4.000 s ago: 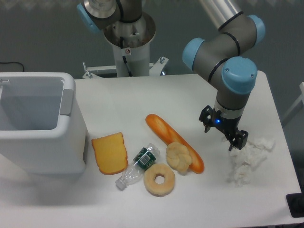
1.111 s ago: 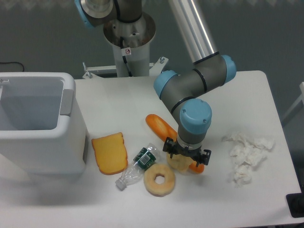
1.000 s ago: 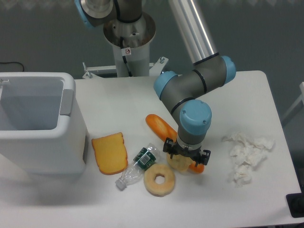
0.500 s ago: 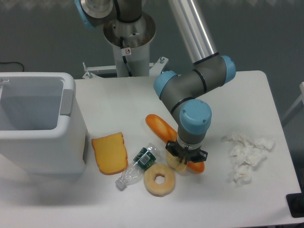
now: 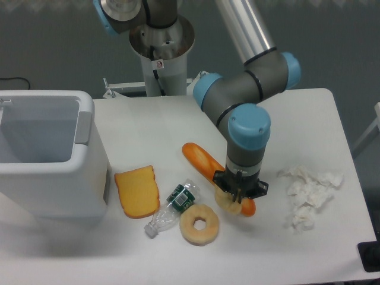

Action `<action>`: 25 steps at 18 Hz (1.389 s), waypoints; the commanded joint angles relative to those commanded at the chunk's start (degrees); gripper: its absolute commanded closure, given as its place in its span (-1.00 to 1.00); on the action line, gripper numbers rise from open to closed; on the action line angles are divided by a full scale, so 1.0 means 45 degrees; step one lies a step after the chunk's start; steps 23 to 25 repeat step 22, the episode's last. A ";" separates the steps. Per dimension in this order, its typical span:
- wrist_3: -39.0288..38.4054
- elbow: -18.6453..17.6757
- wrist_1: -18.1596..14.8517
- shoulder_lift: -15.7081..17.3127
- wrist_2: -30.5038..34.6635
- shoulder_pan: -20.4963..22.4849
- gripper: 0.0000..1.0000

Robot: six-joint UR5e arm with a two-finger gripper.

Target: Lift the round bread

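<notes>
Camera view: gripper [image 5: 240,195] down on the round bread [image 5: 228,202].
Fingers clamped on the pale bun from above; it sits just beside the orange baguette [image 5: 205,162], the baguette's middle hidden behind the wrist. Ring bread [image 5: 199,224] lies near, lower left, with plastic bottle [image 5: 171,208] and toast slice [image 5: 137,190] beyond. Crumpled tissue [image 5: 310,194] right on the white surface [image 5: 178,124]; white bin [image 5: 47,154] far left.
</notes>
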 joint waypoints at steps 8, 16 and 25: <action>0.2654 0.1403 -0.3354 0.0743 0.0059 0.0800 1.00; 0.4551 0.3221 -0.5976 0.0802 0.0411 0.1094 1.00; 0.4688 0.3555 -0.6270 0.0802 0.0469 0.1094 1.00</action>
